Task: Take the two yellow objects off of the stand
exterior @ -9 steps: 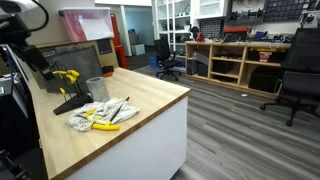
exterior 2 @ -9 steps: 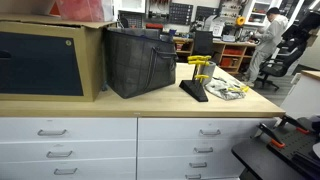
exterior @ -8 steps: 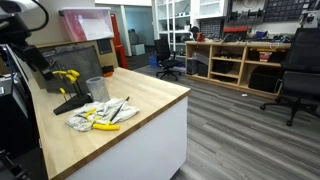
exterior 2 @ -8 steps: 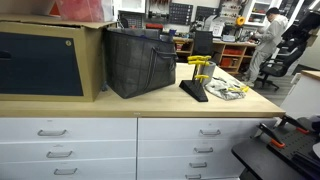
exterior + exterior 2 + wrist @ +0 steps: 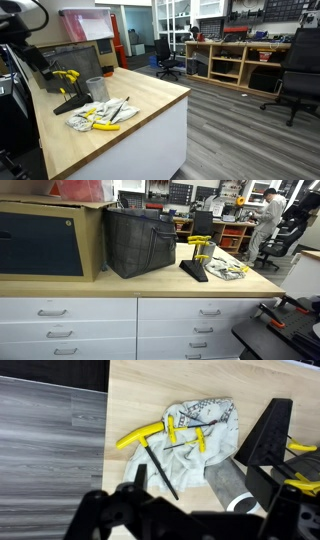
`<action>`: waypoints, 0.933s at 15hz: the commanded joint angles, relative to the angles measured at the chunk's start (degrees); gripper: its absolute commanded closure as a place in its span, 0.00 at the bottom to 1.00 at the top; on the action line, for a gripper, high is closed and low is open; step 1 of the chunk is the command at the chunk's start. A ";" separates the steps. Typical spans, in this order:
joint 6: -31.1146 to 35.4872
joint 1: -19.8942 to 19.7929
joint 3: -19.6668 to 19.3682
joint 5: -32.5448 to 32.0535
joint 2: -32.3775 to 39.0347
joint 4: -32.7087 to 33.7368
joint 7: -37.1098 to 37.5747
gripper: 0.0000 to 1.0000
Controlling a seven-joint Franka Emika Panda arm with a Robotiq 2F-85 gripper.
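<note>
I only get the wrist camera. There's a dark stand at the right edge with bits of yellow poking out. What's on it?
Observer: Several yellow objects hang near the top of the stand; none of them is off yet.
Operator: Anything else near the stand?
Observer: A big dark bag sits next to it on the counter.
Operator: Is anyone around?
Observer: One person in white, far back by the shelves.
</note>
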 commanded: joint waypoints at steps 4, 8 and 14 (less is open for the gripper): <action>-0.16 -1.30 1.24 1.09 0.32 0.11 -0.83 0.00; -0.16 -1.30 1.24 1.09 0.32 0.11 -0.83 0.00; 4.13 -1.88 3.04 2.50 0.18 -1.58 3.79 0.00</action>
